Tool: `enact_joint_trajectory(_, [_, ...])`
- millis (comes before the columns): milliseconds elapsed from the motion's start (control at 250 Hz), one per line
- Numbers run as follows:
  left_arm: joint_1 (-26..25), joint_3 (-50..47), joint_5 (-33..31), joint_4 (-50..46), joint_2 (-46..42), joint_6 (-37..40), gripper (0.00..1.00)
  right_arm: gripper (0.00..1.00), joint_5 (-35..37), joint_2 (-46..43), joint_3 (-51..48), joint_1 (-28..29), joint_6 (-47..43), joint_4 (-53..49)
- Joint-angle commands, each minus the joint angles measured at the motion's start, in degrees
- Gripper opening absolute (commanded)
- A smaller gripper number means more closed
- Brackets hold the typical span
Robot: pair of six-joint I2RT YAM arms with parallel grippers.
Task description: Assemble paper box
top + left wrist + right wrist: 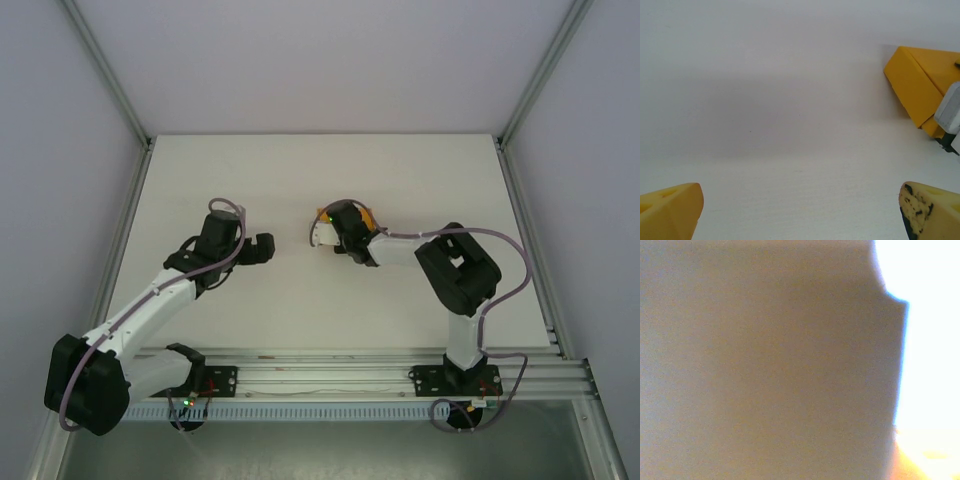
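Paper box location: the paper box sits on the white table at centre frame in the top view, and at the upper right in the left wrist view.
Bearing: the box lies right of the left gripper, with bare table between them.
Axis: its near edge runs diagonally, upper left to lower right.
Nearer arm: the right.
Left gripper: pads spread wide and empty.
Right gripper: over the box; I cannot tell its grip, as the wrist view is blurred.
Pose: left arm reaches up-right; right arm folded, wrist pointing left.

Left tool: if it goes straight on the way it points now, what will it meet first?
Probably only bare table. In the left wrist view the line ahead of the open left tool looks free; the paper box sits at that picture's right edge. Depth is unclear.
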Motion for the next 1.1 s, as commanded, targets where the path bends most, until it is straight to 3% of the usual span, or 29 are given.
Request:
enact_joint_trajectory(0, [0.15, -0.26, -1.64, 0.17, -1.6, -0.08, 1.0, 0.78, -0.96, -2.56, -1.07, 0.37, -1.05, -2.34])
enact_joint_trajectory(292, [0.12, -0.25, -1.74, 0.15, -2.4, 1.14, 1.0, 1.0, -4.76, -7.28, -0.15, 0.37, 1.6, -16.27])
enact_joint_trajectory(476, [0.14, -0.05, -1.09, 0.85, -1.87, 1.61, 1.0, 1.0, -10.48, -10.96, 3.44, 0.46, 7.65, -28.22])
enact_joint_trajectory(620, [0.17, 0.61, -2.4, 2.35, -1.81, 1.37, 1.0, 1.0, -16.0, -17.33, 1.73, -0.16, 14.34, -24.98])
enact_joint_trajectory(732, [1.29, 1.45, -5.78, 3.39, -2.44, 1.81, 1.0, 1.0, -19.32, -24.83, -2.32, -2.74, 26.64, -17.66])
enact_joint_trajectory(907, [11.45, -1.76, -8.66, 12.58, -2.37, 2.89, 1.0, 1.0, -10.5, -37.51, -13.42, -12.62, 59.41, -1.5])
enact_joint_trajectory(1035, [19.81, -7.75, -11.54, 24.51, -0.9, 4.28, 1.0, 1.0, 4.0, -43.86, -23.45, -19.76, 67.66, 3.34])
enact_joint_trajectory(1099, [21.2, -10.3, -15.17, 28.69, 0.59, 6.51, 1.0, 1.0, 5.93, -46.23, -27.37, -24.46, 72.94, 4.27])
